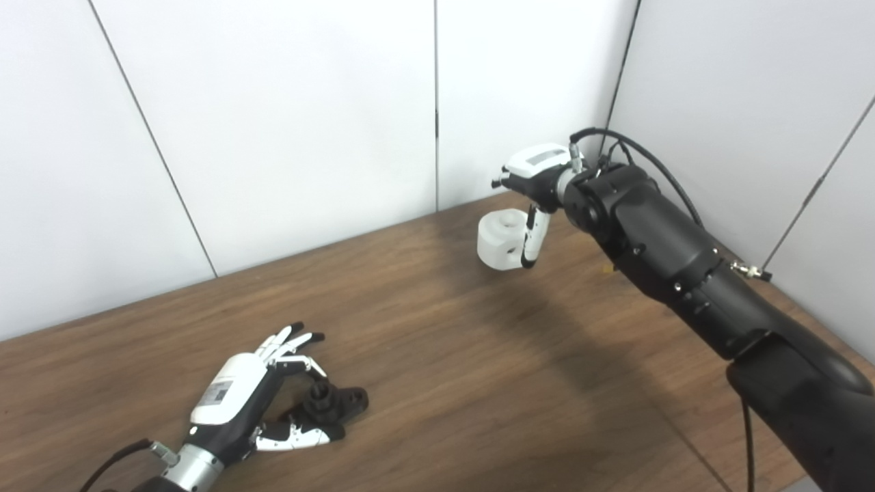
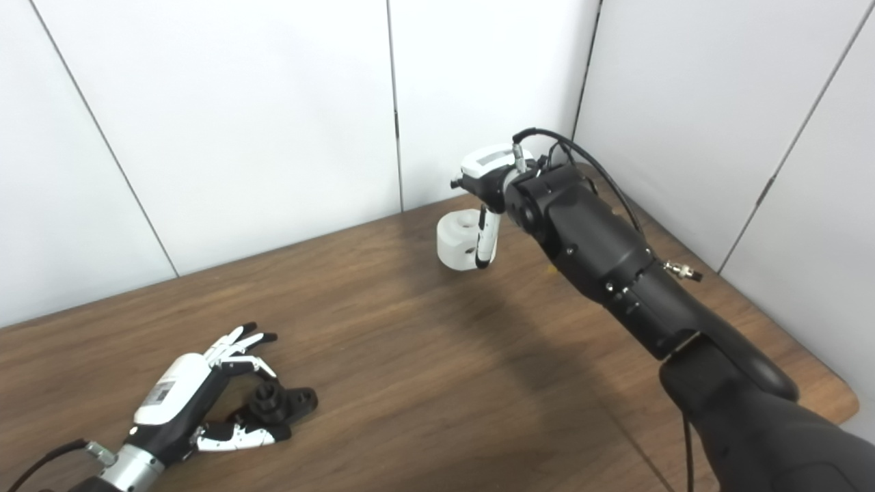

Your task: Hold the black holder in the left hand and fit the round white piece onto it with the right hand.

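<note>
The black holder (image 1: 336, 403) lies on the wooden table (image 1: 437, 355) at the near left. My left hand (image 1: 256, 393) holds it between the bent index finger and the thumb, the other fingers stretched out. The round white piece (image 1: 500, 241) is a thick ring with a centre hole, at the far middle of the table. My right hand (image 1: 536, 191) is open over the round white piece, with one finger down its right side. The piece rests on the table. Both also show in the right eye view, the holder (image 2: 280, 403) and the piece (image 2: 461, 241).
White wall panels (image 1: 273, 123) close off the back and right of the table. The table's right front corner (image 2: 844, 406) shows in the right eye view. My right forearm (image 1: 683, 273) stretches across the right side above the table.
</note>
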Robot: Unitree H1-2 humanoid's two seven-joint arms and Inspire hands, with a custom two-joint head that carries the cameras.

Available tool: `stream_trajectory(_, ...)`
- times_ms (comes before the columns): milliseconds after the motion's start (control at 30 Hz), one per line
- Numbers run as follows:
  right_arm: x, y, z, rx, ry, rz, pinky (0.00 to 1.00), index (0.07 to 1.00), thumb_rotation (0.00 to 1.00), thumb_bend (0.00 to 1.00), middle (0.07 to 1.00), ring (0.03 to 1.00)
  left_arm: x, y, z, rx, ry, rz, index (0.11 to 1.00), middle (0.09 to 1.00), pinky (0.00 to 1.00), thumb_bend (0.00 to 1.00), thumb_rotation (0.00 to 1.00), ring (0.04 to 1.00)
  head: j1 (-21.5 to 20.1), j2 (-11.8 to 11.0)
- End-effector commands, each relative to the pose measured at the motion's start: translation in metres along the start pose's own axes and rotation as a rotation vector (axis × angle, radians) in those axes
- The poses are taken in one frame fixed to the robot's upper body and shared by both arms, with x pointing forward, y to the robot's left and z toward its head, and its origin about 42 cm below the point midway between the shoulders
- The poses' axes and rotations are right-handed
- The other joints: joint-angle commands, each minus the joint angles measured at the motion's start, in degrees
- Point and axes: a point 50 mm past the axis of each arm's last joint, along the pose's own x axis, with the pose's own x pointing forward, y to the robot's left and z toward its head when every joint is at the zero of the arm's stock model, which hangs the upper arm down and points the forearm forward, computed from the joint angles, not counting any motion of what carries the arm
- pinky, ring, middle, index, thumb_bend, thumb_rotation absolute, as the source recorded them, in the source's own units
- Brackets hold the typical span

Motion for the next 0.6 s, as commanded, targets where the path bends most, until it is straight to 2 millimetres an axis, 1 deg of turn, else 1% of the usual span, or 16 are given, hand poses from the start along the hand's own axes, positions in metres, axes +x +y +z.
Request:
stream_trajectory(0, -0.002, -0.031, -0.005, 0.001, 0.004, -0.101, 0.92, 0.912, 0.28, 0.94, 1.0, 0.985, -0.03, -0.024, -0.016, 0.046, 0.07, -0.164, 0.48, 0.904, 0.99, 0.53, 0.07, 0.991, -0.01, 0.1)
stream_trajectory(367, 0.015, -0.027, -0.004, -0.007, 0.002, -0.085, 0.92, 0.898, 0.3, 0.95, 0.995, 0.972, -0.032, -0.022, -0.015, 0.049, 0.063, -0.161, 0.48, 0.904, 0.98, 0.52, 0.06, 0.993, 0.66, 0.24)
stream_trajectory(567, 0.021, -0.029, -0.002, -0.012, -0.009, -0.082, 0.91, 0.895, 0.31, 0.94, 0.994, 0.979, -0.032, -0.023, -0.014, 0.055, 0.062, -0.157, 0.48, 0.903, 0.98, 0.53, 0.06, 0.987, 1.21, 0.27)
